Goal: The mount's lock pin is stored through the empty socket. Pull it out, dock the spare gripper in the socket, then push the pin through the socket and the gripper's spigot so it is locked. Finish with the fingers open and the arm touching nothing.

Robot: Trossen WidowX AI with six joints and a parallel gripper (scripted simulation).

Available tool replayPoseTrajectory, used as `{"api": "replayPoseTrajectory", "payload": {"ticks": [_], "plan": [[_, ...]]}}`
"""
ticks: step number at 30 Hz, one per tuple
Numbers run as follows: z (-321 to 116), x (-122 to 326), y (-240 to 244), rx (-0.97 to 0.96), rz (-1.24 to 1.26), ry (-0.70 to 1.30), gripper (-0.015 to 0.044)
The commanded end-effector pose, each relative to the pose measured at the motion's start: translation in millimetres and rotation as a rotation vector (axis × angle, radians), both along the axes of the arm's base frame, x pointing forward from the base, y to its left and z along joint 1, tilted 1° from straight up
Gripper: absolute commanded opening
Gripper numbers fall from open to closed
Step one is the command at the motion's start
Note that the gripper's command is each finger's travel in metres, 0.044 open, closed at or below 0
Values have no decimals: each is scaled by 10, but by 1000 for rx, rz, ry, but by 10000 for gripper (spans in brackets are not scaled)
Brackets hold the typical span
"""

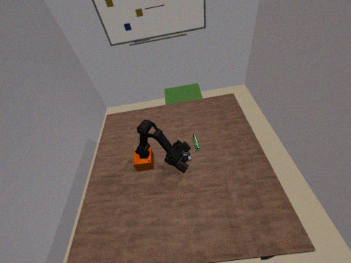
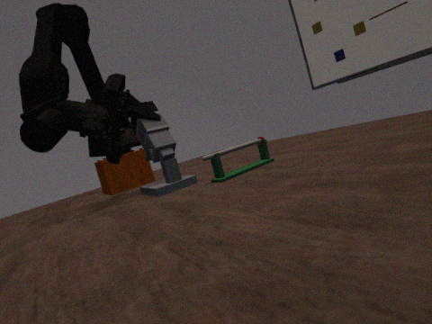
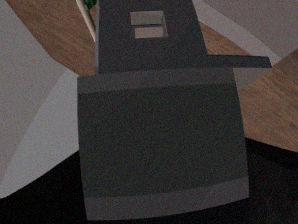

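Note:
My gripper (image 1: 186,156) (image 2: 142,128) is shut on the grey spare gripper, whose dark broad body (image 3: 162,140) fills the middle of the wrist view. The grey mount (image 2: 172,170) stands upright on its flat base. The mount's socket head (image 3: 150,56) meets the spare gripper's body in the wrist view, with no spigot showing between them. A square window in the head shows a light gap split by a dark bar. How deep the spigot sits is hidden. The lock pin (image 1: 196,142) (image 2: 234,149) (image 3: 86,20), light with a red end, lies across the green rack, out of the socket.
The green rack (image 2: 245,170) (image 1: 198,148) stands beyond the mount, its two posts holding the pin. The arm's orange base block (image 1: 144,164) (image 2: 126,173) is behind the mount. A green panel (image 1: 183,93) lies past the back edge of the wooden table (image 1: 205,219) (image 2: 252,252).

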State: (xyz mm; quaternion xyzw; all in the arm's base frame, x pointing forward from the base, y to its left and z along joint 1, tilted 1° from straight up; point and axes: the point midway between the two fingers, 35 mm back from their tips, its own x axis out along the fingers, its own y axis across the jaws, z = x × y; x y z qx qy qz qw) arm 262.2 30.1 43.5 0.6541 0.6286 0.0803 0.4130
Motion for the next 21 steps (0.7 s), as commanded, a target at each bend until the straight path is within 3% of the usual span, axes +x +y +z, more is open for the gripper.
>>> {"api": "replayPoseTrajectory", "payload": {"ticks": [1,6,21], "plan": [[2,1,-1,-2,1,-3,0],[2,1,-1,-2,1,-3,0],[2,1,-1,-2,1,-3,394]]}}
